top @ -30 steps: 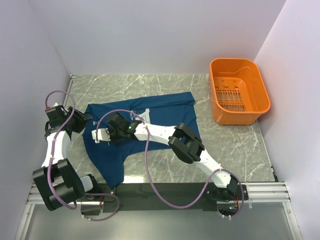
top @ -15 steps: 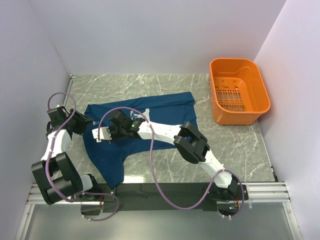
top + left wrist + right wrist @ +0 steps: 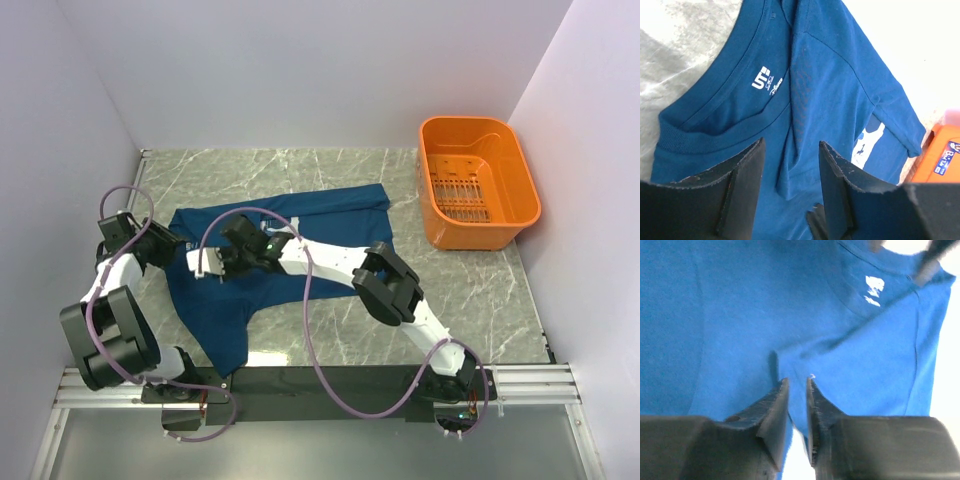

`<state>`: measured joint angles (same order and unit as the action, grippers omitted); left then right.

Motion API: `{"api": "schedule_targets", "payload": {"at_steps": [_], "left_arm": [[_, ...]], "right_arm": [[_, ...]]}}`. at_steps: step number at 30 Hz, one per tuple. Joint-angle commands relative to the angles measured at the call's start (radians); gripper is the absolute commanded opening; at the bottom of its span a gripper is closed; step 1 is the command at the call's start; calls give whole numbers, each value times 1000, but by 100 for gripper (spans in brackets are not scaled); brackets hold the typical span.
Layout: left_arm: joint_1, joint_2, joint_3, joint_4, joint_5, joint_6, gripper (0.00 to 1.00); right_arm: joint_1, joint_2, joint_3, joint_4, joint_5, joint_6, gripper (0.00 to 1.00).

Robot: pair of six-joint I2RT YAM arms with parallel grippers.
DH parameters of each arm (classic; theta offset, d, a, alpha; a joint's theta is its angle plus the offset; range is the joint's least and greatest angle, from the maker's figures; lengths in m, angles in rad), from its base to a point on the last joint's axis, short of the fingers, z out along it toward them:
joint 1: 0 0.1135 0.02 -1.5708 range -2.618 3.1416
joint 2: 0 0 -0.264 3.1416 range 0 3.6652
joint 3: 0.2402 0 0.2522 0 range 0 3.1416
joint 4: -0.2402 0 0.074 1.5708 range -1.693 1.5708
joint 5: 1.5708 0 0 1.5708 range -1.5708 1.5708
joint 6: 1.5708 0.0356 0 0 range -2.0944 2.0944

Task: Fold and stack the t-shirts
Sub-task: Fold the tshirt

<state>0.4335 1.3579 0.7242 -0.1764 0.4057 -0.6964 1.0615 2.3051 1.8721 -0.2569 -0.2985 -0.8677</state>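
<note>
Evidently limp and light, the t-shirt (image 3: pixel 330 205) suits seam-edge pinches; right gripper (image 3: pixel 797 382) opens slightly, holding nothing, left gripper (image 3: pixel 790 150) gapes.

Printed in white inside the neckband of the dark navy-blue cotton t-shirt (image 3: pixel 805 100), upper left of the left wrist view: a blocky mark resembling "U5" above small script, seemingly "Disney". At the right edge, a blue sticker (image 3: pixel 946 157) on the orange plastic basket (image 3: pixel 925 159), lettering unreadable.

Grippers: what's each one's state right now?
Left gripper: open, poised over the t-shirt near its collar, holding nothing.
Right gripper: slightly open over the t-shirt, holding nothing.
</note>
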Motion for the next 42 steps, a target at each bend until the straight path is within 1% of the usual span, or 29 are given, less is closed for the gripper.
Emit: {"api": "schedule_targets", "payload": {"at_steps": [1,4,5,7,9,12,13,17,20,23,28,34,40,42], "left_arm": [[5,49,38,80,48,-29,52],[-1,125,75,116,82,-49,47],[-2,165,89,121,84,-54,46],[-25,208,144,111,64,-48,45],[-48,279,208,100,58,-35,44],[-65,366,290,66,27,-12,43],[-67,385,306,52,21,-8,42],[-70,457,386,5,-25,26,41],[-70,487,434,-38,-48,57,40],[-70,506,458,-58,-67,74,40],[-75,535,486,-74,-56,83,40],[-88,584,527,-89,-42,90,39],[-91,607,544,-87,-25,87,33],[-91,609,547,-87,-22,87,29]], "right_arm": [[-69,-113,44,-8,-42,93,29],[-115,-156,24,-31,-60,186,34],[-124,-165,12,-44,-59,249,34],[-155,-188,2,-59,-73,315,35],[-175,-208,-21,-65,-82,422,37],[-212,-217,-37,-82,-146,556,38],[-221,-219,-44,-81,-193,612,39],[-247,-216,-80,-79,-264,680,41],[-248,-188,-70,-109,-272,688,43],[-245,-158,-53,-133,-245,673,44],[-244,-116,-19,-173,-183,613,45],[-244,-92,-5,-180,-142,598,46],[-239,-64,19,-185,-108,581,46],[-236,-55,27,-183,-94,575,46]]}}
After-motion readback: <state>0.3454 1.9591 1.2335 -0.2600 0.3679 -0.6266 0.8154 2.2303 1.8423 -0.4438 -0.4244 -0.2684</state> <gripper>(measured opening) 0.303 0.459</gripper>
